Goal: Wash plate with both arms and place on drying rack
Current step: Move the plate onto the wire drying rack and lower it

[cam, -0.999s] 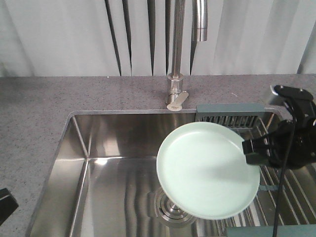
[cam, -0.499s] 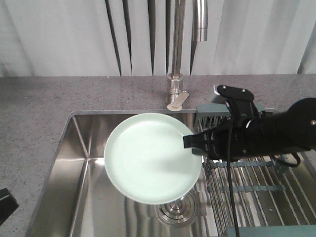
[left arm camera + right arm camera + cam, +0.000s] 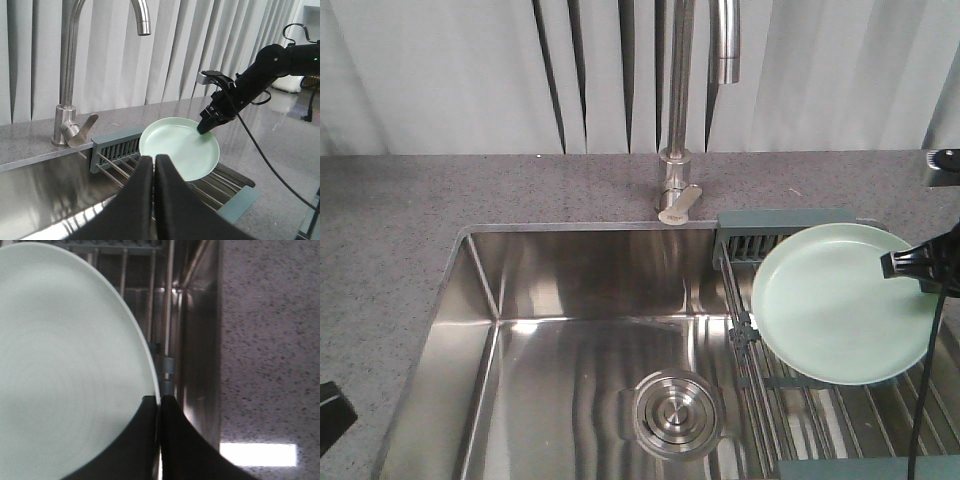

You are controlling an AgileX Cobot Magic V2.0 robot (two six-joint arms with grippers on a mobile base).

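We take this to be the placing step: the plate [image 3: 840, 303] hangs over the drying rack [image 3: 790, 400] on the right side of the sink basin [image 3: 570, 340], well clear of the faucet [image 3: 675, 100] and with no water running that we can see. The right gripper [image 3: 159, 400] has its two black fingers closed tight on the plate's right rim, one above and one below, and carries it alone. The plate is tilted, its face turned up and towards the left, with its far edge close to the slotted caddy [image 3: 785, 218] at the far end of the rack. We cannot tell whether its lower edge touches the wires or hangs just above them. The left gripper [image 3: 154, 165] sits at the near left, over the counter beside the basin, with its fingers pressed together on nothing, well apart from the plate. In our judgement the next move calls for lowering the plate until its rim settles between two wires, steadying it so that it does not slide along the steel, and only then parting the fingers. The grip is on the very edge of a glossy rim, so we would go slowly.
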